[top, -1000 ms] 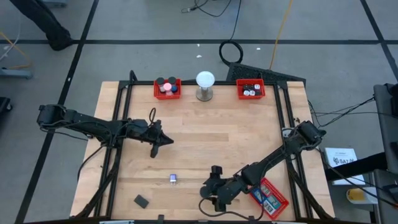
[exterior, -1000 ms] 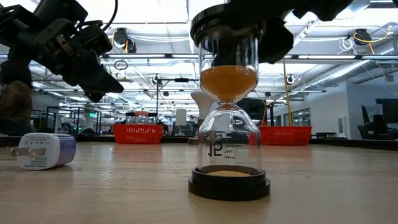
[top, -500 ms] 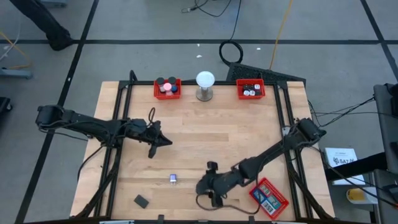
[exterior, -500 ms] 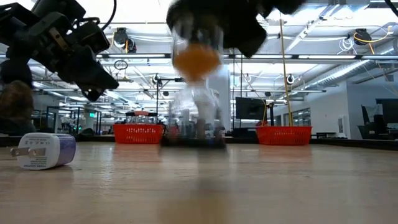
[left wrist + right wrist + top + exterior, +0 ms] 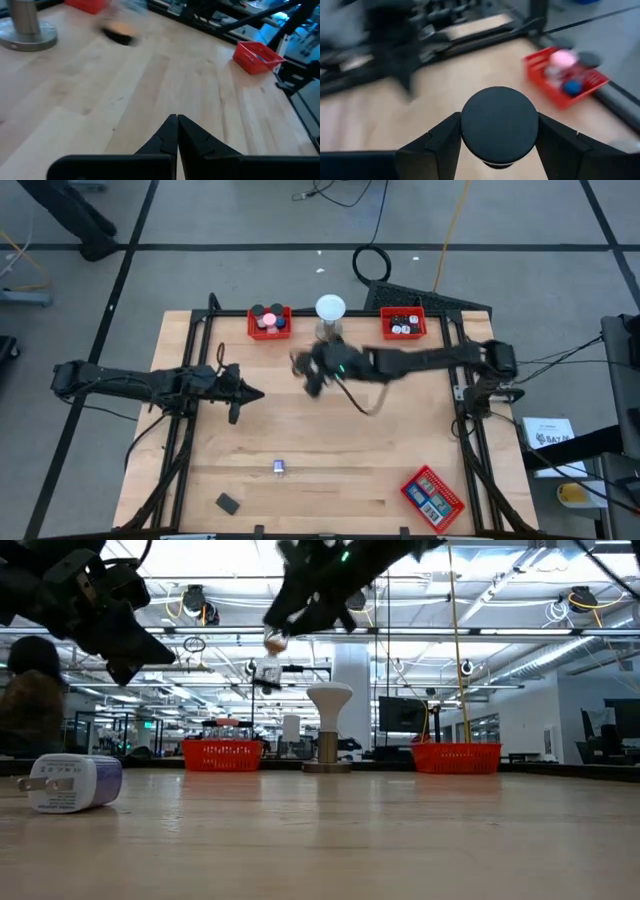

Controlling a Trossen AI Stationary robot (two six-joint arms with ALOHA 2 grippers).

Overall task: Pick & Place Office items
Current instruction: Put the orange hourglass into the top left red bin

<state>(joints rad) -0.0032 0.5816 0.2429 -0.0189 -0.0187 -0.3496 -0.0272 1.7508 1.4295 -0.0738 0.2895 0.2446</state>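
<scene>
The right tool (image 5: 312,370) pinches an hourglass (image 5: 268,665) by its black end cap (image 5: 499,124), one finger on each side, and carries it high above the counter (image 5: 400,430) toward the far left red tray (image 5: 270,322). The hourglass hangs tilted, and held only by the cap rim it could swing or slip from the fingers. The white globe (image 5: 330,308) on its metal base stands just beside the tool, between that tray and the far right red tray (image 5: 403,325), so a wide sweep may knock it. The left tray already holds pink, blue and black pieces, so a tall hourglass may not settle there and could tip over the rim.

The left tool (image 5: 176,131) has its fingers pressed together and empty, and hovers over the counter's left side, well apart from the carry. Near the front edge lie a white charger plug (image 5: 280,468), a black block (image 5: 228,503) and a third red tray (image 5: 432,495), none in the way.
</scene>
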